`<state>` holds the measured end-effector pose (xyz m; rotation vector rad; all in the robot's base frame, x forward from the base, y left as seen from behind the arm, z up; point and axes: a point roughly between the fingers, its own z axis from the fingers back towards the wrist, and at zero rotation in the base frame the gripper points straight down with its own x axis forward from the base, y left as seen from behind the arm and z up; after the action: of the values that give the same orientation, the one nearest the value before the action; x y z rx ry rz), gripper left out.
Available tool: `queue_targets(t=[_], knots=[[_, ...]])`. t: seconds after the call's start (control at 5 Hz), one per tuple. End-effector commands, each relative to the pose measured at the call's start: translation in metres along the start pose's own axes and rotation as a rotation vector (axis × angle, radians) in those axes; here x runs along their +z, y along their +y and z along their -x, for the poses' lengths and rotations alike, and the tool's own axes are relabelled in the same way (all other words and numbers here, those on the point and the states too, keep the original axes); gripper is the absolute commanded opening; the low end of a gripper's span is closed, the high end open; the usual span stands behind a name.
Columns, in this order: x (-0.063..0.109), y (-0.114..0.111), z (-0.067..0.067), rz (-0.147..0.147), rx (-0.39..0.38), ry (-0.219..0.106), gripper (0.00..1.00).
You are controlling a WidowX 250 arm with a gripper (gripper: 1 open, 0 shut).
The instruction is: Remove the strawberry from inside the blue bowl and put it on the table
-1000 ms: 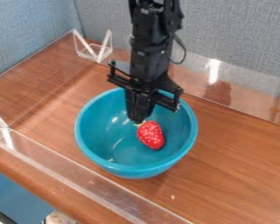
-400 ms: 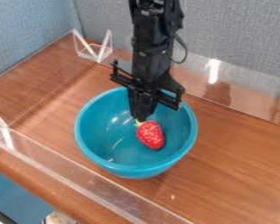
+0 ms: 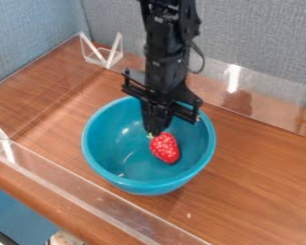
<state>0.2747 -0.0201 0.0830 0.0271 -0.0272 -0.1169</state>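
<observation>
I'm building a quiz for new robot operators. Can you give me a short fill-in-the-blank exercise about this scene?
1. The strawberry lies inside the blue ____.
2. The gripper points straight ____ into the bowl, its jaws shut.
3. The bowl stands on a wooden ____ bordered by clear acrylic walls.
4. The strawberry's colour is ____.

Missing words: bowl; down; table; red

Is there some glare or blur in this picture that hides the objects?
Camera view: soft and low in detail, yet the small red toy strawberry stays readable; pale reflections on the reddish-brown wooden table and clear acrylic walls; the teal-blue plastic bowl shows only mild sheen.
</observation>
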Motion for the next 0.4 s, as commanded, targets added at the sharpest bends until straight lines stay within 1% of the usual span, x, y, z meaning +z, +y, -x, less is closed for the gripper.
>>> queue_targets(t=[0.0,0.2], knots=[[0.017,-0.012,-0.004,0.005,-0.035,-0.067,0.0],[0.029,-0.029,-0.003,0.015,-0.077,-0.102,0.0]])
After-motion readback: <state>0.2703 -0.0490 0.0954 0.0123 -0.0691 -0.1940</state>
